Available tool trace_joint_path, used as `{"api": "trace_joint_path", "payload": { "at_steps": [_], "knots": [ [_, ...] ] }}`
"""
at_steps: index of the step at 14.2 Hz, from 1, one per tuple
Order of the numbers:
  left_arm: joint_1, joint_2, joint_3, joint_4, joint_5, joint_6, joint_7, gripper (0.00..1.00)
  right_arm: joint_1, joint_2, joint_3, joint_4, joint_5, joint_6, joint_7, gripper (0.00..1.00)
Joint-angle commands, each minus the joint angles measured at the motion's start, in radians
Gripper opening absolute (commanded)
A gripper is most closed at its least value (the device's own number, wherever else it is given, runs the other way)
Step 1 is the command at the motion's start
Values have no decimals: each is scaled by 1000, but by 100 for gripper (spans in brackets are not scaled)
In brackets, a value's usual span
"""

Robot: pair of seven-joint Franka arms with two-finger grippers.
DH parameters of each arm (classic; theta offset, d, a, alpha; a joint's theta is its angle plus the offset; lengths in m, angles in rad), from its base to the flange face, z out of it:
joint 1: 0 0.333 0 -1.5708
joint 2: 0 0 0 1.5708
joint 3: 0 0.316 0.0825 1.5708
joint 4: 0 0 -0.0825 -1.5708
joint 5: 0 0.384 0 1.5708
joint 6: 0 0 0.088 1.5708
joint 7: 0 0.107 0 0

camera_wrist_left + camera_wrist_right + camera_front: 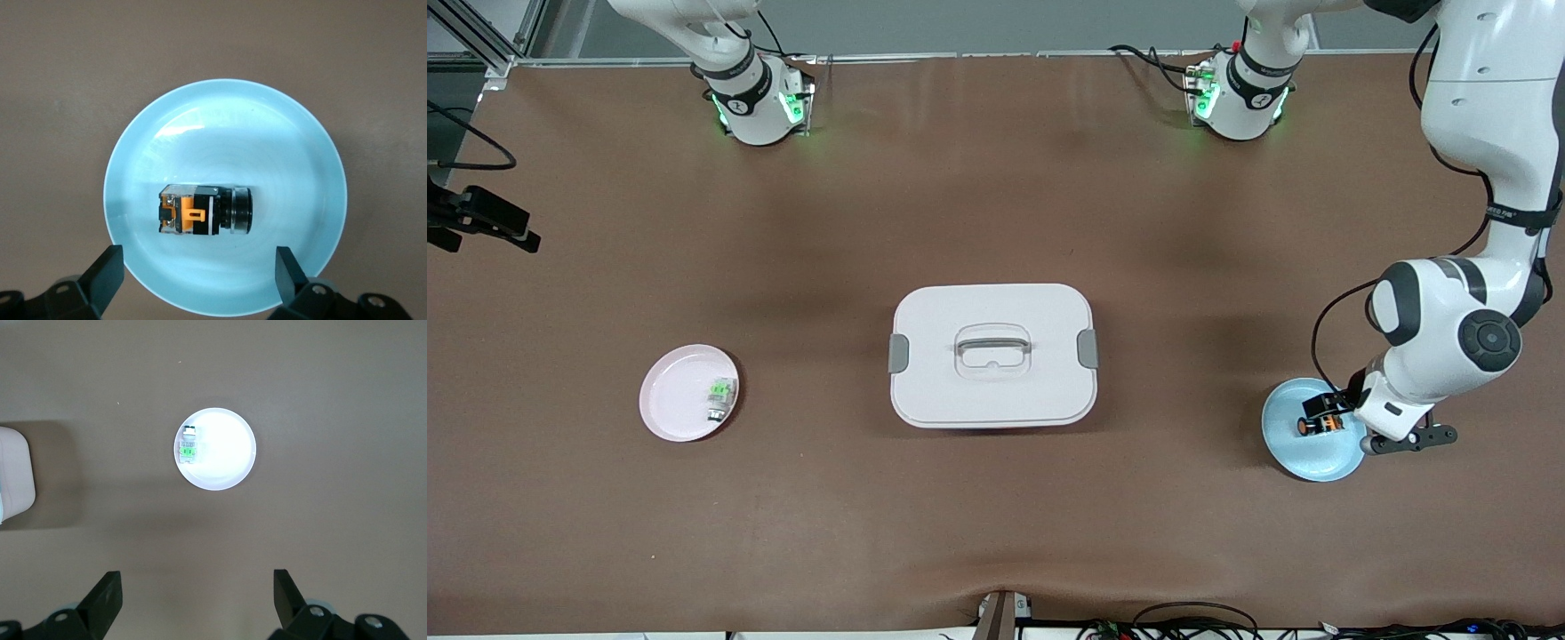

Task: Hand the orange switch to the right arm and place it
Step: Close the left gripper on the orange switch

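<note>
Front view: left arm bent low, its hand (197,277) over the blue plate (1325,462) at its own end of the tabletop (996,204), fingers apart. Orange switch (205,211) lies on its side in that plate, ungripped. Right wrist view only: right hand (193,600), fingers apart, high over the pink plate (227,463) holding a green switch (189,445).

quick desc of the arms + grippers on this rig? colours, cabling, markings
Two alike: glossy white jointed shells with dark grey joint caps, as on the left arm. Black cables run along it. Bases wear black bands with a white mark and glow green. Left gripper and right gripper have black, wedge-shaped fingers.
</note>
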Motion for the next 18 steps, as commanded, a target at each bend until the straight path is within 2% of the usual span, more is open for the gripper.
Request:
{"api": "trace_joint_path", "payload": {
  "at_steps": [1,18],
  "knots": [
    [1,43,-1,51,28,4,17,100,-6,-4,13,0,2,-1,7,100],
    [2,118,-1,71,46,54,41,100,-4,-21,13,9,0,-39,42,100]
  ]
}}
